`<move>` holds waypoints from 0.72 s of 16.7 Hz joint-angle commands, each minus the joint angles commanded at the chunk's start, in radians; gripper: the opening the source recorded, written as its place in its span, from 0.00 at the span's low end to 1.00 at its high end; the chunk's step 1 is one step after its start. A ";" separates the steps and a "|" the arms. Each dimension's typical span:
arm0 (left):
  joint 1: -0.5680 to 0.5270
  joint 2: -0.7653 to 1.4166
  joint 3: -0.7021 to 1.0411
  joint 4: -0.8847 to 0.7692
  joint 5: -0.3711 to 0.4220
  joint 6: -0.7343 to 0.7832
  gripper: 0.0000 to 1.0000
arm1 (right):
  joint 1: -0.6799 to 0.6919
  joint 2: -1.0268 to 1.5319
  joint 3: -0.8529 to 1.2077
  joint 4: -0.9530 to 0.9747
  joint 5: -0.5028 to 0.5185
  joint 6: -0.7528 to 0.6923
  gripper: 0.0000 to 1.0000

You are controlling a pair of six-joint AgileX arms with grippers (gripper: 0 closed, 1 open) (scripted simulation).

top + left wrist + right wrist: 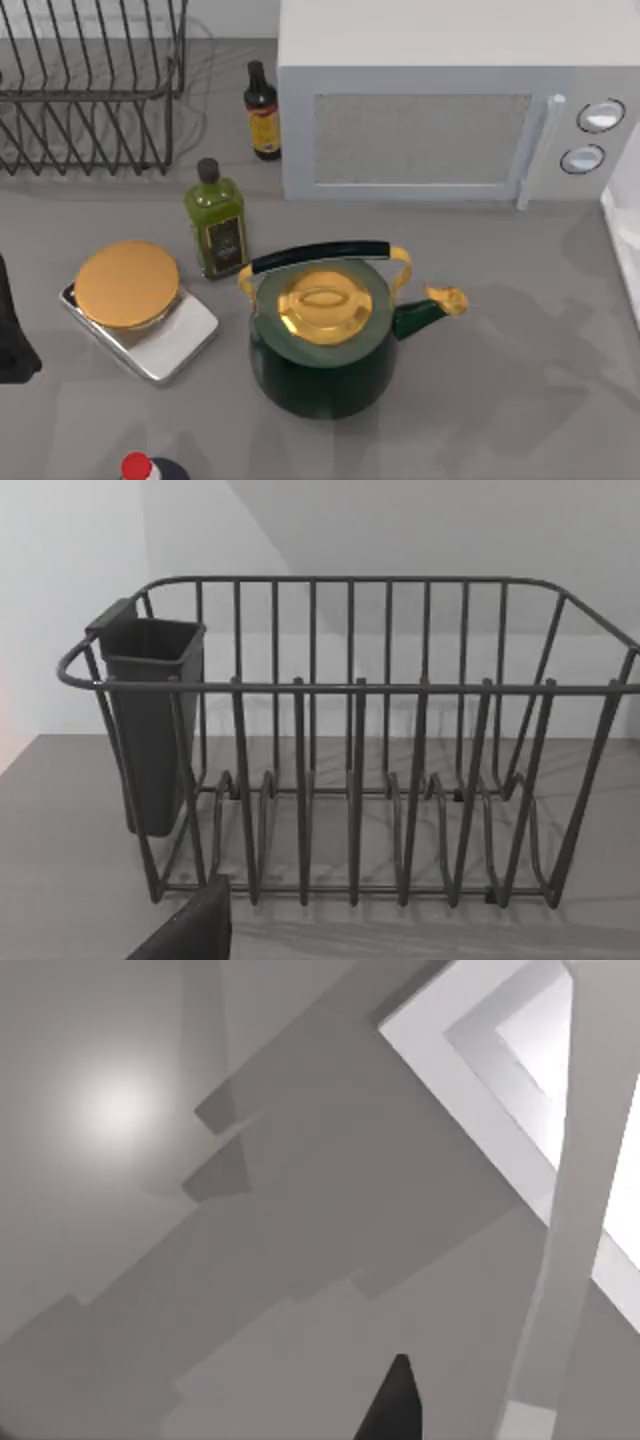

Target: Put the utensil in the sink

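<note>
The utensil is out of view. The sink's white rim [624,232] shows at the table's right edge, and its corner [470,1080] appears close up in the right wrist view, with a pale straight bar [562,1210] crossing in front of it. A dark tip of my right gripper [393,1405] hangs above the grey counter beside that rim. My left arm [12,335] sits at the table's left edge. A dark part of my left gripper [190,932] faces the wire dish rack [350,687].
A green kettle [322,345] with a gold lid stands mid-table. Left of it are a scale with a gold plate [128,285] and a green oil bottle [215,220]. Behind are a dark bottle [262,112], a microwave [440,100] and the rack [90,95]. A red-capped bottle [137,467] stands at the front.
</note>
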 joint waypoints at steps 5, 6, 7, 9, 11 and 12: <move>0.000 0.000 0.000 0.000 0.000 0.000 1.00 | -0.028 0.377 0.543 -0.168 0.001 -0.036 0.00; 0.000 0.000 0.000 0.000 0.000 0.000 1.00 | -0.034 0.456 0.662 -0.202 0.001 -0.041 0.00; 0.000 0.000 0.000 0.000 0.000 0.000 1.00 | -0.041 0.533 0.780 -0.235 0.001 -0.046 0.00; 0.000 0.000 0.000 0.000 0.000 0.000 1.00 | -0.054 0.676 1.003 -0.295 0.002 -0.052 0.00; 0.000 0.000 0.000 0.000 0.000 0.000 1.00 | -0.066 0.802 1.199 -0.344 0.002 -0.056 0.00; 0.000 0.000 0.000 0.000 0.000 0.000 1.00 | -0.072 0.856 1.283 -0.364 0.002 -0.057 0.00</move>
